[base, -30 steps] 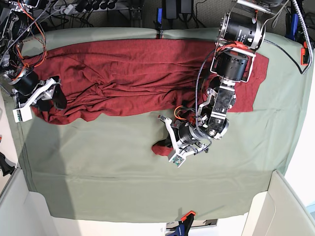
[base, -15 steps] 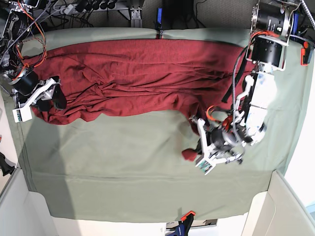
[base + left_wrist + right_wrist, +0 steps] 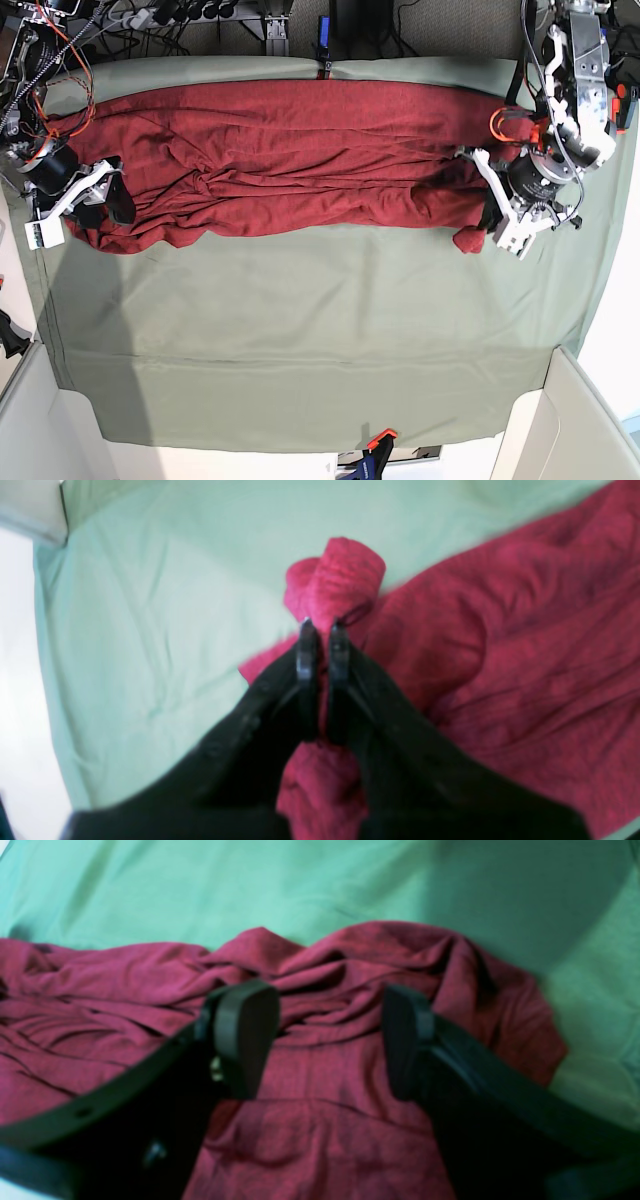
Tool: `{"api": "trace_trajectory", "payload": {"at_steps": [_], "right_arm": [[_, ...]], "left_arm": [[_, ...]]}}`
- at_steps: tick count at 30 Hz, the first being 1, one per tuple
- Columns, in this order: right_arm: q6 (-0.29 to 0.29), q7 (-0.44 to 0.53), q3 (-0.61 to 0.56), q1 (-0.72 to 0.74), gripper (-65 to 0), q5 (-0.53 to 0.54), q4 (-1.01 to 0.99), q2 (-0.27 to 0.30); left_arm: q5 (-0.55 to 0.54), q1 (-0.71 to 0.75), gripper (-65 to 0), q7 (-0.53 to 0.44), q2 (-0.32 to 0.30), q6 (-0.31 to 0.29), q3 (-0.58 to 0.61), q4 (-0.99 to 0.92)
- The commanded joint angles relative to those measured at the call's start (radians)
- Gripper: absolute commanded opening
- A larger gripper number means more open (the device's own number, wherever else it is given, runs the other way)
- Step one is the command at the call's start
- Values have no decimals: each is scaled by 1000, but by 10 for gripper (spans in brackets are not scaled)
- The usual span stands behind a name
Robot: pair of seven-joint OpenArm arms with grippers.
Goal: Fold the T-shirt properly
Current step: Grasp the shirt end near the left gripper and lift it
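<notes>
Base view: left gripper (image 3: 487,222) pinches a fold of the T-shirt (image 3: 290,160); right gripper (image 3: 85,205) gapes wide over its far end.

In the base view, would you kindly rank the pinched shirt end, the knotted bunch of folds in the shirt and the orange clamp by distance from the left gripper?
1. Pinched end of the T-shirt, right at the left gripper.
2. Bunch of folds, far across toward the right gripper.
3. Orange clamp, at the table's near edge; too close to the folds to rank.
</notes>
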Motion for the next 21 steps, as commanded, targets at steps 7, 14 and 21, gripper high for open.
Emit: {"api": "trace_trajectory", "payload": {"at_steps": [7, 14, 21], "right_arm": [[8, 38, 5, 11, -285, 19, 19, 13], [-24, 61, 5, 11, -285, -29, 19, 13], [-42, 84, 5, 14, -283, -60, 19, 13]], "left_arm": [[-10, 69, -650, -19, 25, 6, -12, 46], [-10, 118, -432, -21, 103, 40, -13, 46], [17, 126, -289, -30, 93, 119, -14, 46]]}}
